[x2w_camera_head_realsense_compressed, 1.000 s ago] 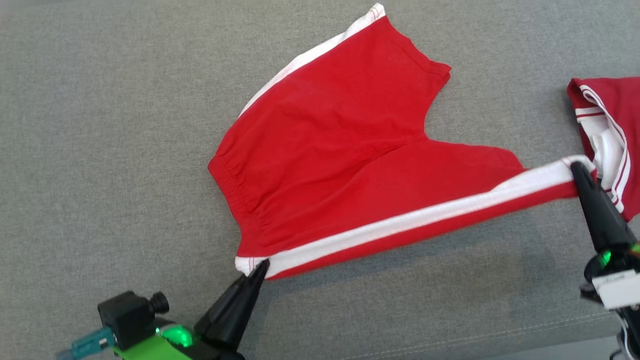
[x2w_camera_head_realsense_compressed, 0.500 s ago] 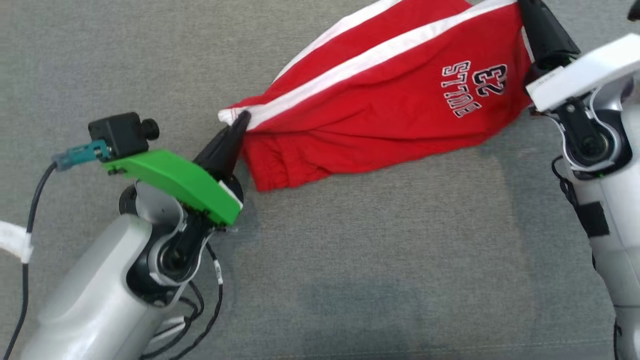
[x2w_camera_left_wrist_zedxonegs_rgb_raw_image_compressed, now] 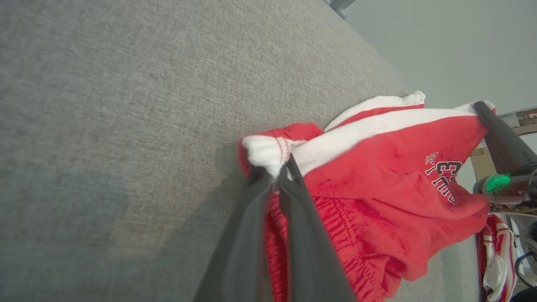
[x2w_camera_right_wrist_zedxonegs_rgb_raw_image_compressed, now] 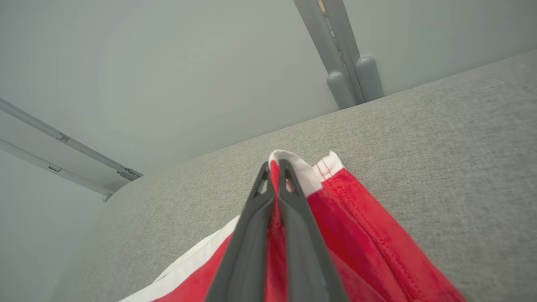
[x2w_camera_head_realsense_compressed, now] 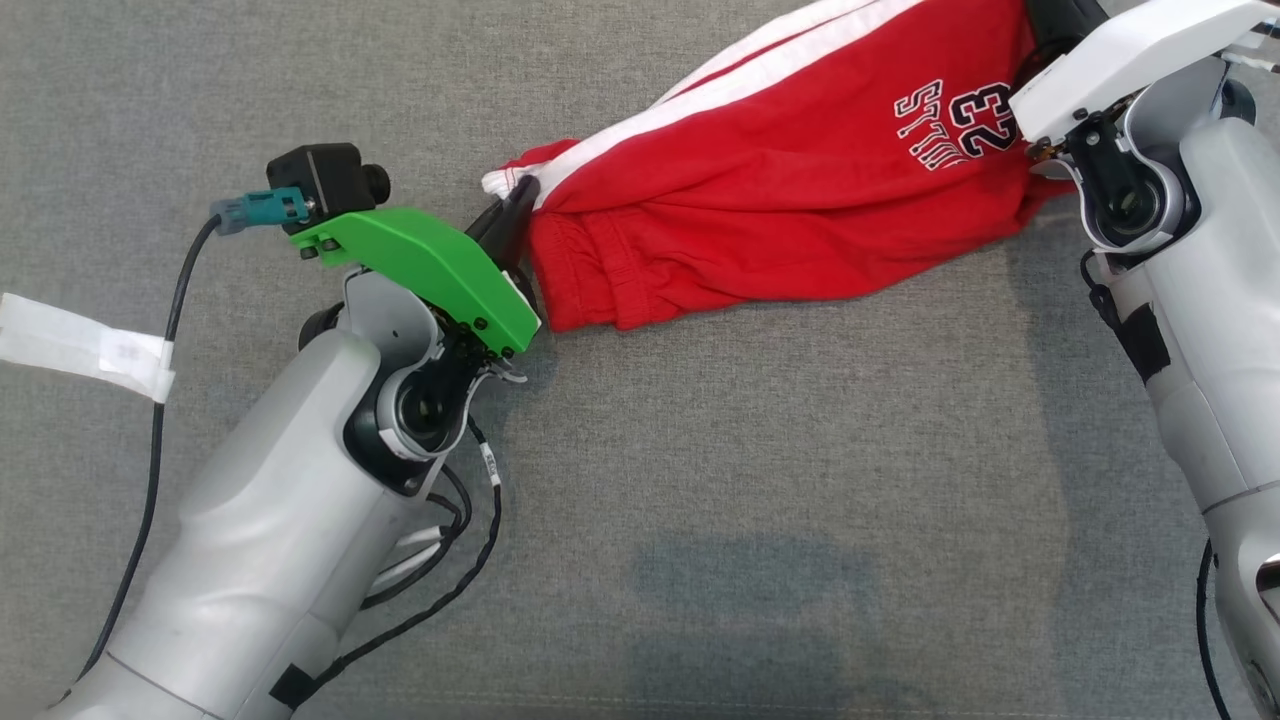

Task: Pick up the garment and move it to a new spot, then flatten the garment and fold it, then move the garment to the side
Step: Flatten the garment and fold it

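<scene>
Since a second ago you have carried the near striped edge up and over, away from the robot. The plain face lay spread then. Now the printed face is up and the cloth is doubled, and both forearms reach farther out over the work.

The grey upholstered surface [x2w_camera_head_realsense_compressed: 700, 520] runs under everything. The red shorts [x2w_camera_head_realsense_compressed: 780, 200] stretch across the far part of it, from left of centre to the far right. The lower fold sags onto the fabric and the held edge is down close to it. A second red-and-white garment [x2w_camera_left_wrist_zedxonegs_rgb_raw_image_compressed: 497, 251] lies beyond the far end of the shorts, near your right arm.

Your left gripper [x2w_camera_left_wrist_zedxonegs_rgb_raw_image_compressed: 275, 173] is pinched tight on the white stripe corner at the elasticated waistband [x2w_camera_head_realsense_compressed: 600, 275]. Your right gripper [x2w_camera_right_wrist_zedxonegs_rgb_raw_image_compressed: 277, 164] is clamped the same way on the white hem corner at the leg end, close to the "23" print [x2w_camera_head_realsense_compressed: 985, 110].

I read this as the fold step, with the shorts being doubled lengthwise, though it could also be a turn-over to flatten them. The next move calls for both hands to travel together and keep the held stripe taut. Lay it along the other white stripe, then let go. Watch the bunched waistband, since slack there could set a crease. Keep the leg end off the neighbouring garment.
</scene>
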Controlling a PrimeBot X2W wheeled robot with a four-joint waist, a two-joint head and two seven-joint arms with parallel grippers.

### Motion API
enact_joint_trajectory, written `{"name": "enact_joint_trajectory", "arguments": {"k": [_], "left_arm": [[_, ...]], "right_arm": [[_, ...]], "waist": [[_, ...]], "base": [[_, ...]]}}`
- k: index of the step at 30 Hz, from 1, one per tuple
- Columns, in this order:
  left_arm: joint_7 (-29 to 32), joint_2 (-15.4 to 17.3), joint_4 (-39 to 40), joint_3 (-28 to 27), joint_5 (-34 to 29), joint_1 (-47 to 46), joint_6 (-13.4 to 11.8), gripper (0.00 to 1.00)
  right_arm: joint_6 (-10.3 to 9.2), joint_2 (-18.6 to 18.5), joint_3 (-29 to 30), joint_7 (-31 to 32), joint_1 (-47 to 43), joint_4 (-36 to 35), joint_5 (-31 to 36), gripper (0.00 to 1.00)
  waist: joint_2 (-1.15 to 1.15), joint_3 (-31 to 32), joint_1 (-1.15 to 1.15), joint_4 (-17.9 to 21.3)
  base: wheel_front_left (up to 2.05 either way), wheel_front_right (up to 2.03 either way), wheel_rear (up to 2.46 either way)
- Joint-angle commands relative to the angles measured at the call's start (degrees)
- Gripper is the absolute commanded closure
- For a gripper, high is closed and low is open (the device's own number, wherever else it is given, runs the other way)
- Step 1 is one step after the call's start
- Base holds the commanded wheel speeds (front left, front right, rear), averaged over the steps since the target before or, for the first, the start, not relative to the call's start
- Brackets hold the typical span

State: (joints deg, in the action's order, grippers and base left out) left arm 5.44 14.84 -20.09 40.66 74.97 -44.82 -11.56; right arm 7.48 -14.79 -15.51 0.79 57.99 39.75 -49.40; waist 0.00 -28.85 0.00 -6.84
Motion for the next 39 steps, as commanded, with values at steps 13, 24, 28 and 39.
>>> {"name": "enact_joint_trajectory", "arguments": {"k": [13,24,28,39], "left_arm": [[-2.9,-2.9,-7.0,2.3,-3.7,-3.3,1.0,0.00],[-14.9,4.5,3.1,9.1,-19.9,0.4,-3.3,0.00],[-18.1,6.6,8.0,10.0,-23.7,3.0,-5.3,0.00],[-20.7,10.4,17.0,6.9,-28.6,15.1,-6.4,0.00]], "right_arm": [[0.03,-0.4,-6.0,-7.7,5.8,7.6,3.8,0.00],[0.00,-10.0,-17.4,4.0,3.4,6.5,12.1,0.00],[-0.01,-12.4,-17.6,8.7,3.3,7.4,13.1,0.00],[-0.01,-15.8,-16.9,16.3,3.2,10.2,16.1,0.00]], "waist": [[0.00,2.1,0.00,-0.5],[0.00,5.2,0.00,-1.8],[0.00,5.4,0.00,-3.7],[0.00,3.8,0.00,-9.0]], "base": [[0.00,0.00,0.00],[0.00,0.00,0.00],[0.00,0.00,0.00],[0.00,0.00,0.00]]}}
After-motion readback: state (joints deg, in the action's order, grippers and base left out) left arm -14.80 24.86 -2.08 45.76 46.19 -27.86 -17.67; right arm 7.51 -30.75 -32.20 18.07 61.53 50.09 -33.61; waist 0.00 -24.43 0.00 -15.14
